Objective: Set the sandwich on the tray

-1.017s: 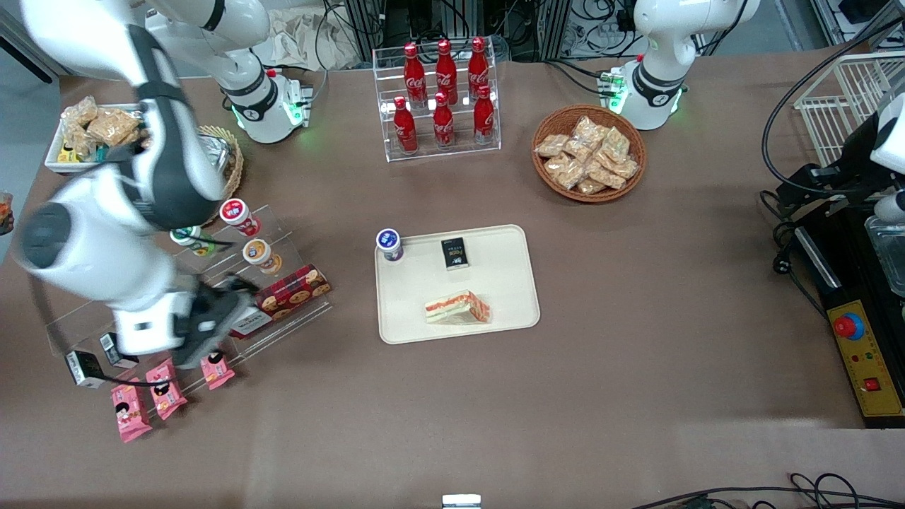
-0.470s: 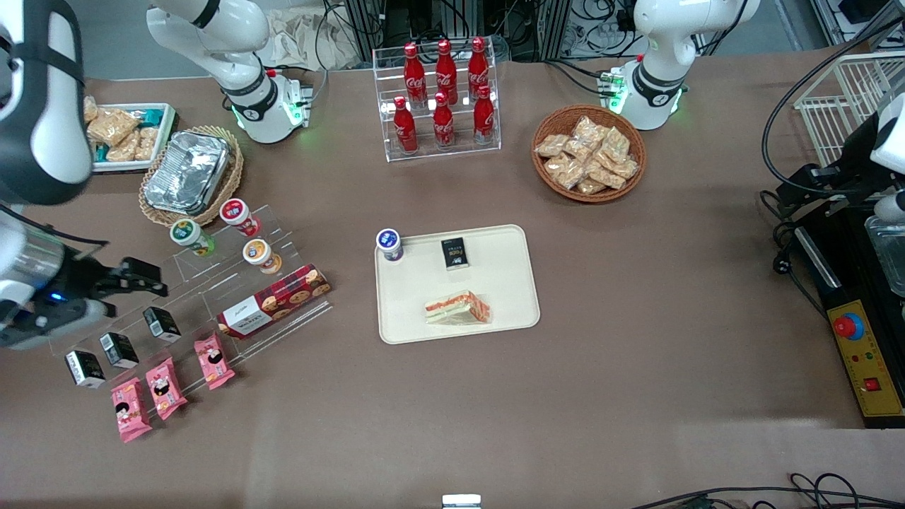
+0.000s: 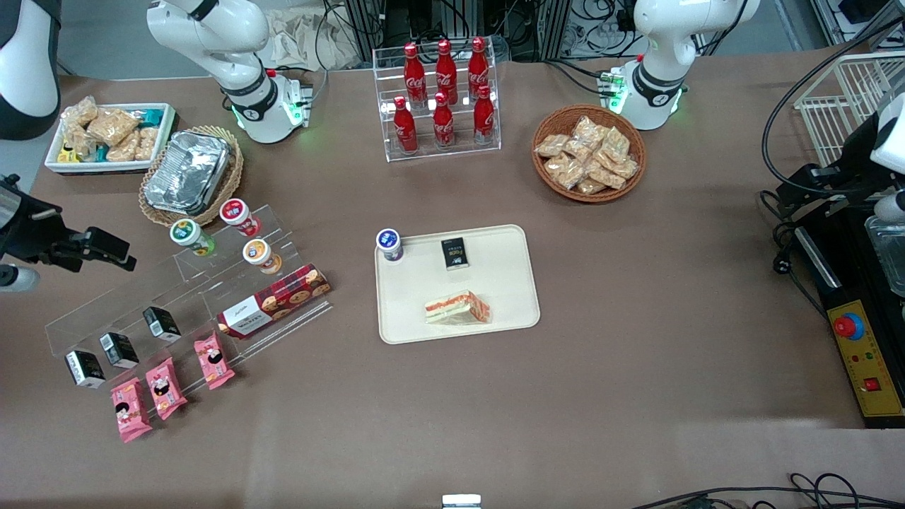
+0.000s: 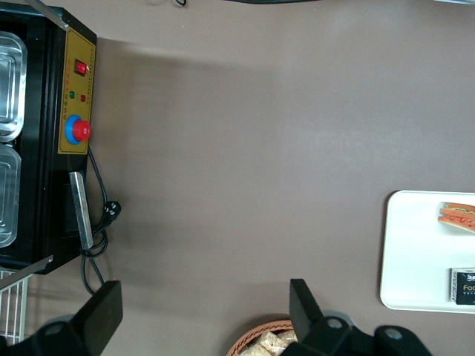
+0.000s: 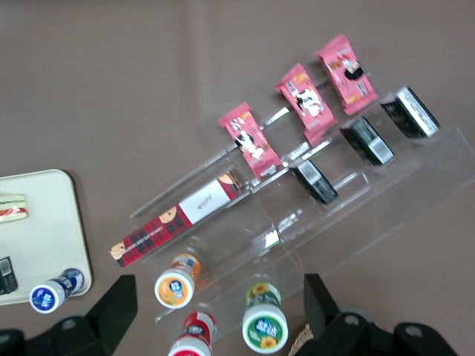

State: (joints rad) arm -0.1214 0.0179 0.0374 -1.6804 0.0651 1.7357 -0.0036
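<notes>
**Sandwich on the tray, arm pulled clear at the table's edge**

Seen from the wrist camera, the gripper (image 5: 215, 311) has its two dark fingers spread wide apart with nothing between them: released and empty. In the front view the gripper (image 3: 106, 247) hangs at the working arm's end of the table, raised above the cloth.

Directly beneath it sits the clear acrylic step rack (image 3: 177, 297), which carries the small round cups (image 5: 174, 285), the long red cookie box (image 3: 274, 300), the little black cartons (image 3: 119, 348) and the pink snack packets (image 5: 297, 100). None of these belongs to the task.

Well apart from the gripper, toward the middle of the table, lies the tray (image 3: 509, 311). The sandwich (image 3: 458, 308) rests flat on it, inside the rim, close to the tray edge nearest the front camera. It touches neither the small black packet (image 3: 455, 253) nor the blue-capped cup (image 3: 389, 244) that share the tray.

Judging by this, the placing is done and what remains is only the retreat. To do that well, the arm should hold its height over the rack so a finger does not clip the cups or the acrylic steps. It should stay away from the tray, since any brush there could nudge the sandwich toward the rim. The open fingers need no closing.
</notes>
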